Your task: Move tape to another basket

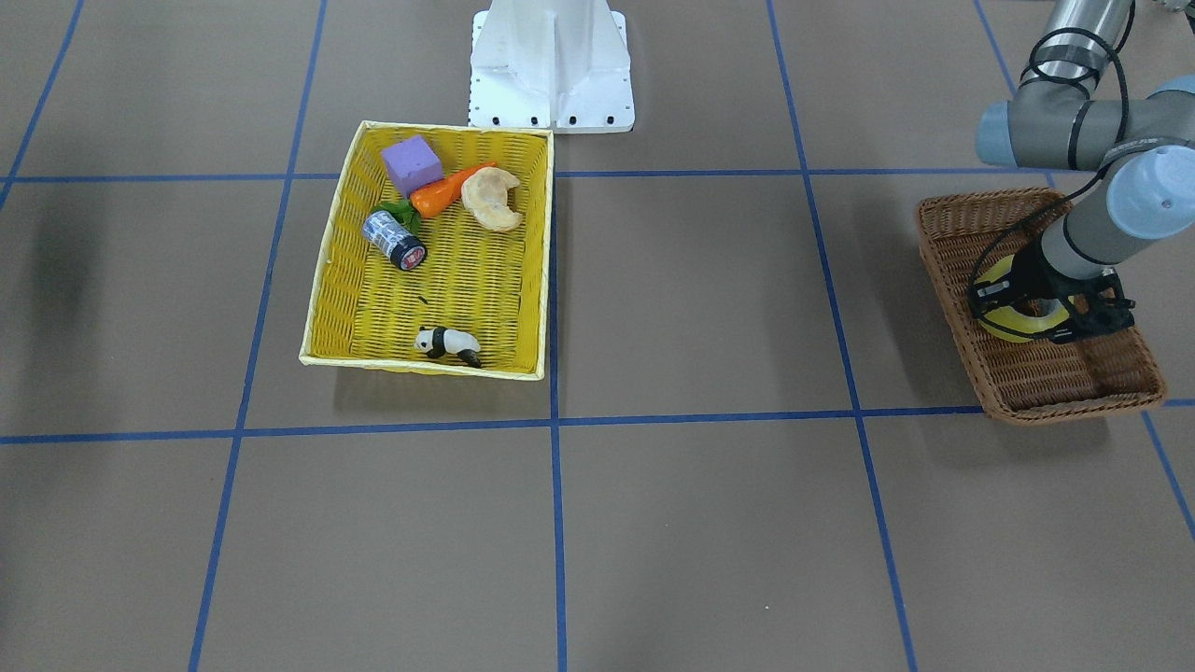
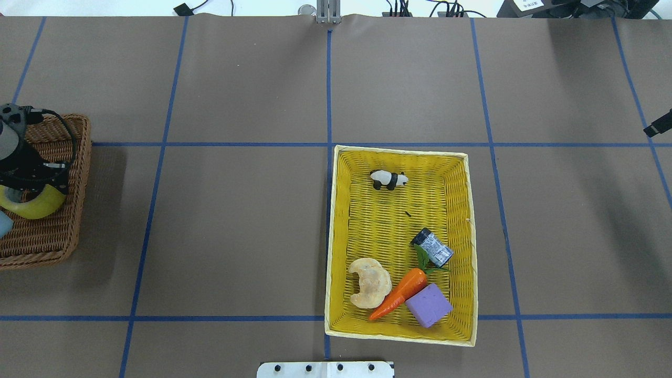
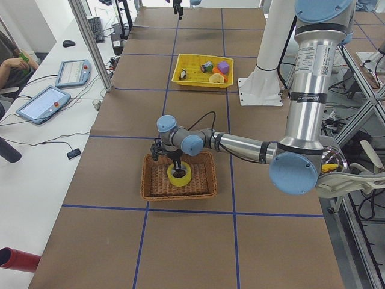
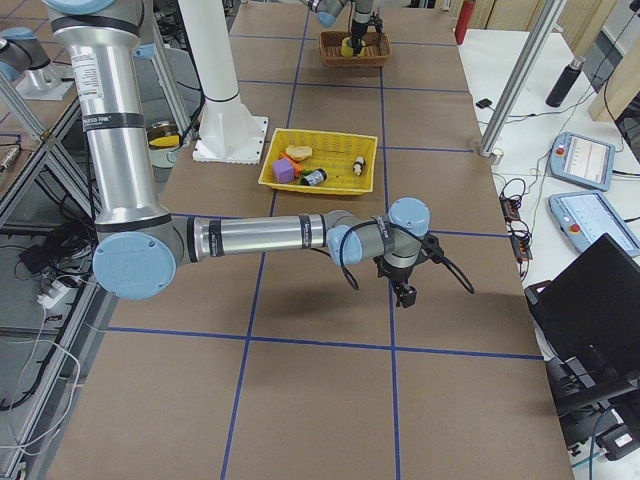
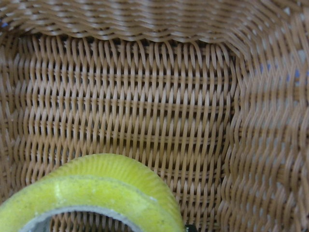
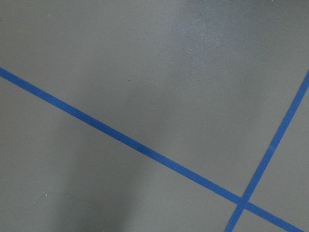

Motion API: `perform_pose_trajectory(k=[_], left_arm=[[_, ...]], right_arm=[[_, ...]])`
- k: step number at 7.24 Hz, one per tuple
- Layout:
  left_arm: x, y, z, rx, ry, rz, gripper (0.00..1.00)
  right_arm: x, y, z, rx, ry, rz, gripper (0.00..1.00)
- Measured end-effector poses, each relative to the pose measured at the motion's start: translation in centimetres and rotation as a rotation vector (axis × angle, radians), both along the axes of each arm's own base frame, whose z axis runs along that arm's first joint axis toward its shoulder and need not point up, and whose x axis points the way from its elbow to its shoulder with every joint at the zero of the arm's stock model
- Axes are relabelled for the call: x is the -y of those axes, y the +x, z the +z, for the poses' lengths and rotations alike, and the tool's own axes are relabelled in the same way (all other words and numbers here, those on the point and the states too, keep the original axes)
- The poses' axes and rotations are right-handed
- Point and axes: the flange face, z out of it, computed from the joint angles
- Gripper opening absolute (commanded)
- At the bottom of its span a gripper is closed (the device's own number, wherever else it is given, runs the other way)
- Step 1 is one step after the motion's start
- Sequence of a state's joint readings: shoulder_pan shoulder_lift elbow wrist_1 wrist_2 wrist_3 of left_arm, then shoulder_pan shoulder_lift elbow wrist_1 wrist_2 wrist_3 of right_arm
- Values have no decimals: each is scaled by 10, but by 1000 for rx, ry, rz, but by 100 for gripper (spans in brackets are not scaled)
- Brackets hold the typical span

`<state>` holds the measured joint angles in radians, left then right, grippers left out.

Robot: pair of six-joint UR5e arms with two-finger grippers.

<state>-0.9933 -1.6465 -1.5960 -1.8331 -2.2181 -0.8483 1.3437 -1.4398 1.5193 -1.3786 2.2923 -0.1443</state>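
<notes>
The tape (image 1: 1006, 327) is a yellowish roll inside the brown wicker basket (image 1: 1055, 385). It also shows in the overhead view (image 2: 38, 209), the exterior left view (image 3: 180, 176) and close at the bottom of the left wrist view (image 5: 96, 188). My left gripper (image 1: 1034, 313) reaches down into the basket (image 2: 50, 236) and is opening around the roll's wall, one finger in its core. The roll sits tilted, low over the basket floor (image 5: 145, 96). My right gripper (image 4: 405, 292) hangs over bare table far from both baskets; I cannot tell whether it is open.
A yellow woven basket (image 1: 329, 271) near the robot base (image 1: 551, 65) holds a grey can (image 1: 395, 240), a carrot (image 1: 448, 189), a purple block (image 1: 411, 163), a croissant (image 1: 492, 199) and a toy panda (image 1: 446, 343). Blue tape lines grid the brown table.
</notes>
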Motion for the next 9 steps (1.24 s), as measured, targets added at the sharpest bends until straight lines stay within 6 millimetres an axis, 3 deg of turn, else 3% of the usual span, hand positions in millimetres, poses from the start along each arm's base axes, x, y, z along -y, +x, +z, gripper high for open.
perform_pose_trajectory(k=[4,5,7,8,9], left_arm=[[-3,-4,1,-2,7,-3,61],[-1,-11,-10,-16,26,-16,60],[1,-46,-35,-44,63,-72,61],[-6,-70,-44,-59,89,-88,83],[-13,-101,-51,-82,132,-86,98]], right_arm=[[-4,1,-9,3,10,1,100],[-4,1,-12,3,10,1,100],[-4,1,-19,4,12,1,100],[-4,1,-22,6,14,1,100],[-3,1,-25,9,16,0,100]])
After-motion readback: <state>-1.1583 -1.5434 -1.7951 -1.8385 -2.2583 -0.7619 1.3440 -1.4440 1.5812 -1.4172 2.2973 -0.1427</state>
